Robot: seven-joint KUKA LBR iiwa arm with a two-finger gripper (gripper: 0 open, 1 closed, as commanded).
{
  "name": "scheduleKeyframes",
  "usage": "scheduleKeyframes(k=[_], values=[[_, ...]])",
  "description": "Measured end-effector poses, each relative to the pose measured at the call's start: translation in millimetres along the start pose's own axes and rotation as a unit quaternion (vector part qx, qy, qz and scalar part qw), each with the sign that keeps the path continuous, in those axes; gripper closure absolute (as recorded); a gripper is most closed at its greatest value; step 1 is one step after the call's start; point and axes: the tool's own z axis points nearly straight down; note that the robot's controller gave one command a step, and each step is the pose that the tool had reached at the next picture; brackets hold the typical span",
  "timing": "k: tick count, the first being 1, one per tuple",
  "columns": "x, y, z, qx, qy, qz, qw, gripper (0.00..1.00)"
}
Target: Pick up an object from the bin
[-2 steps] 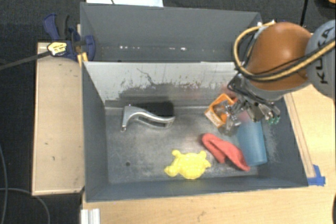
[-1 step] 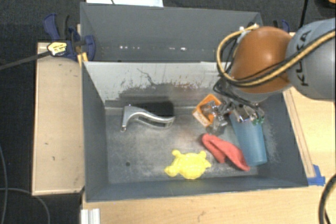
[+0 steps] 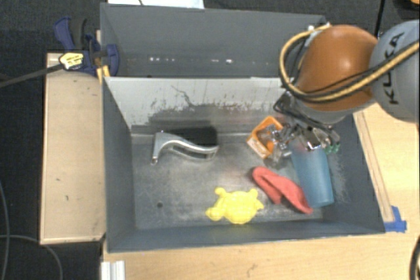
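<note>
Closest to the camera, an orange-brown domed cover (image 3: 335,65) ringed with yellow and black cables is seen on the arm's wrist. The gripper (image 3: 295,141) is found directly beneath it, low over the right part of the grey metal bin (image 3: 118,160). Whether the gripper is spread or pressed together cannot be told, as its tips are lost against the clutter under the dome.

Farthest to the view's left of the gripper, a silver metal lever handle with a curved neck (image 3: 180,146) is laid flat on the bin floor, and a black rectangular block (image 3: 200,134) is set just behind it. Below and left of the gripper, a yellow soft lumpy figure (image 3: 235,205) is placed near the front wall.

Just beside the gripper on its left, a small orange packet-like item (image 3: 266,136) is seen. A red soft elongated piece (image 3: 282,187) is spread just below the gripper, touching a blue plastic cylinder (image 3: 314,177). The cylinder's upper end is placed right under the gripper; contact cannot be confirmed.
</note>
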Motion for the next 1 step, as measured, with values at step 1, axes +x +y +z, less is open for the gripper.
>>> scheduleKeyframes(k=[1], values=[[-14.1, 25.6, -58.0, 0.003, -0.0040, 0.037, 0.9993, 1.00]])
